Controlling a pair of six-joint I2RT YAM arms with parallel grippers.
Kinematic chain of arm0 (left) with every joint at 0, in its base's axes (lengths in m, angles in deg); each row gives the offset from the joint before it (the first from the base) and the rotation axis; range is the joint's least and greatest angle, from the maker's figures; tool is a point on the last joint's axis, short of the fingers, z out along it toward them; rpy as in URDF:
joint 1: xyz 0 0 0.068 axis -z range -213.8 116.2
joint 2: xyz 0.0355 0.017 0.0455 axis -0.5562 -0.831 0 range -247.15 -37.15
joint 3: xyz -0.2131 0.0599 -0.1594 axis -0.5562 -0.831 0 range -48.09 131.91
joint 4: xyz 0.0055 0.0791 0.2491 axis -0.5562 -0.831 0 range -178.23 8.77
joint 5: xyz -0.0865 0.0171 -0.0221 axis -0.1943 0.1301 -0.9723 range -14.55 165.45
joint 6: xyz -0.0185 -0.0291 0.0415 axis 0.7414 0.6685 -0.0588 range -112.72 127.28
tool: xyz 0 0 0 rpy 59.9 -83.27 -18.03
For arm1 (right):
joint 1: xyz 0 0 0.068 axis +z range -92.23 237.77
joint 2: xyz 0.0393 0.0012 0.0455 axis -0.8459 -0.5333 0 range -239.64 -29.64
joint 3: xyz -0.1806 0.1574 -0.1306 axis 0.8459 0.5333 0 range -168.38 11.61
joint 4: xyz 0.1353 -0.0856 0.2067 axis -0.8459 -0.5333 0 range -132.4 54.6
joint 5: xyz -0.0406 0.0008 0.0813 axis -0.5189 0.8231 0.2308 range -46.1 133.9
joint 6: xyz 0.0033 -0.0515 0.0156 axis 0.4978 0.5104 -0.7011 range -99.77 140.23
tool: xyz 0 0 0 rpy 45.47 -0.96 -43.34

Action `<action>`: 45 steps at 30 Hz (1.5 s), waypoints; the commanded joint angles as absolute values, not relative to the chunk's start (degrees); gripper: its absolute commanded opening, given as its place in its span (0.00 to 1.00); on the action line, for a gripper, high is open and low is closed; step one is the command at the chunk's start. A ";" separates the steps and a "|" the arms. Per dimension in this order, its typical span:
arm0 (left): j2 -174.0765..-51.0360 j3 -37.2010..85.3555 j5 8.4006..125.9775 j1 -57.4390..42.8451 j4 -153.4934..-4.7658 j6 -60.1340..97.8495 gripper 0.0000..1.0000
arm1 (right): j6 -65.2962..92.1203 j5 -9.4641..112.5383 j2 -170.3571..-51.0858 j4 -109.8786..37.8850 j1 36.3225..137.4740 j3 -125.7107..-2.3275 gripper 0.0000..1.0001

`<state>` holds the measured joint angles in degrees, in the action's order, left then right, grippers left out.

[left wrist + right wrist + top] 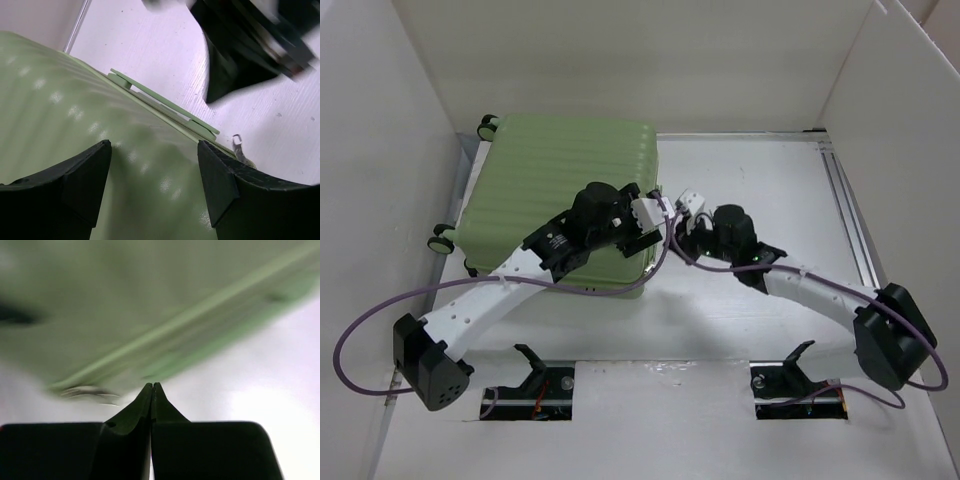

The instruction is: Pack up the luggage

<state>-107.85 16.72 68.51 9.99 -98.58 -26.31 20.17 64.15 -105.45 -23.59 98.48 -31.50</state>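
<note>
While the luggage point(560, 190) lies closed in the upper left of the top view, the left gripper point(155, 165) hovers over its right edge with fingers apart and the right gripper point(151, 390), pinched together, sits beside its seam, so probably only zipping remains.

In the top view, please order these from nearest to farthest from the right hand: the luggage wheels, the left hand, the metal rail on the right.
Measured from the right hand:
1. the left hand, just to its left, over the right edge of the luggage.
2. the metal rail, along the far right side.
3. the wheels, on the luggage's far left side.
</note>
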 commanded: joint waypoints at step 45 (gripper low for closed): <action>-107.81 23.19 68.15 8.48 -124.83 -26.03 0.79 | 28.05 100.23 -121.41 -23.71 93.89 -40.86 0.46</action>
<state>-107.54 23.87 65.01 9.53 -112.17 -24.80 29.13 99.25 -122.46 -24.90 92.53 -39.65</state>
